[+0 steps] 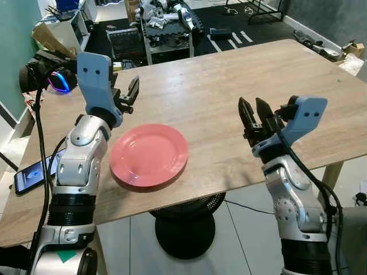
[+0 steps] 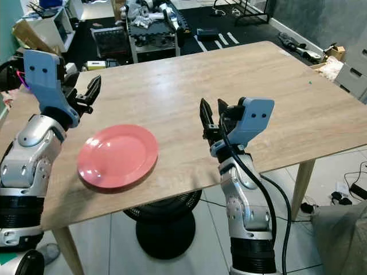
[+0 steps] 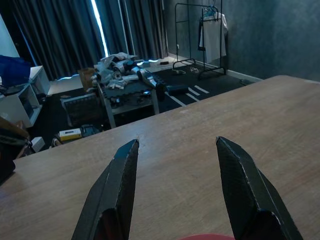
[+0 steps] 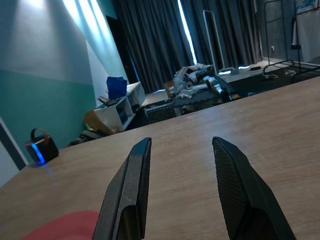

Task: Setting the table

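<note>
Looking down from our head camera, we see the pink plate point(image 1: 149, 155) lower centre-left of the frame, lying flat on the wooden table point(image 1: 229, 86) with its near rim a short way in from the table's front edge. Our left gripper point(image 1: 131, 91) hangs above the tabletop beyond the plate, fingers spread wide, holding nothing. Our right gripper point(image 1: 256, 117) sits centre-right, well apart from the plate, also spread and empty.

The main risk, we judge, is the plate: so close to the edge, a nudge from our left forearm or a clumsy push toward us could tip it off onto the floor. A flat rim also gives long fingers little purchase, so a pinch may slip. The phone point(image 1: 33, 174) at far left lies near our left elbow and could get swept away.
</note>
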You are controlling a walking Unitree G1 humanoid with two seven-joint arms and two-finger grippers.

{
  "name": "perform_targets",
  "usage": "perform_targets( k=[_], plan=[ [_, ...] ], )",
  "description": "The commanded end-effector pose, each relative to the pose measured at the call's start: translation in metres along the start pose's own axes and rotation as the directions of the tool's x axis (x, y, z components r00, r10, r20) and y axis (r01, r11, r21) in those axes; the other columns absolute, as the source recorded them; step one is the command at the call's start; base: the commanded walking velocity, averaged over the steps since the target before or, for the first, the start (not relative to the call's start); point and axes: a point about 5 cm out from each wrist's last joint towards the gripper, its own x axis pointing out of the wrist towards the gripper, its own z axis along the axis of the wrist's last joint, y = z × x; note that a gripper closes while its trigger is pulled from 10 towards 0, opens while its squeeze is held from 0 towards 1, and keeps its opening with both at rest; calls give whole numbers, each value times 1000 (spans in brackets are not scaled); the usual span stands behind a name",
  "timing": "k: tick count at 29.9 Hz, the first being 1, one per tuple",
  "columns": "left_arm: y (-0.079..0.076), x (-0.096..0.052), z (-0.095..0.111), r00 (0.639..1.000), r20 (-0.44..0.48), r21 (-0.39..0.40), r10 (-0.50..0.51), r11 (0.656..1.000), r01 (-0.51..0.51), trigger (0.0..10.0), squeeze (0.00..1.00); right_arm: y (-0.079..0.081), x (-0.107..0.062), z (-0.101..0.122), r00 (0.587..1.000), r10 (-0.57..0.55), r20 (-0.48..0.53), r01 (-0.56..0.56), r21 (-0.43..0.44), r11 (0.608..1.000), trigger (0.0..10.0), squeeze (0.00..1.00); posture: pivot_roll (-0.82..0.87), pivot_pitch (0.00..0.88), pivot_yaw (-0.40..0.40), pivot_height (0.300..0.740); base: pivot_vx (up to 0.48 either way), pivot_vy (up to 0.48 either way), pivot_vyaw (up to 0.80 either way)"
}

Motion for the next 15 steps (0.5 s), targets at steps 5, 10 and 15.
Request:
perform_targets(
  k=[5, 10, 15],
  plan=[
    [2, -6, -5, 999, -16, 6, 38, 999, -38, 10000, 0, -5, -4, -5, 999, -40, -8, 40, -8, 999, 10000, 0, -56, 37, 150, 740, 0, 0, 0],
    [1, -8, -6, 998, -15, 6, 55, 998, -55, 10000, 0, -4, -4, -7, 999, -43, -14, 43, -6, 999, 10000, 0, -58, 36, 144, 740, 0, 0, 0],
    [0, -8, -8, 998, -20, 10, 60, 998, -59, 10000, 0, -5, -4, -8, 999, -42, -18, 42, -7, 999, 10000, 0, -61, 35, 141, 740, 0, 0, 0]
  ],
)
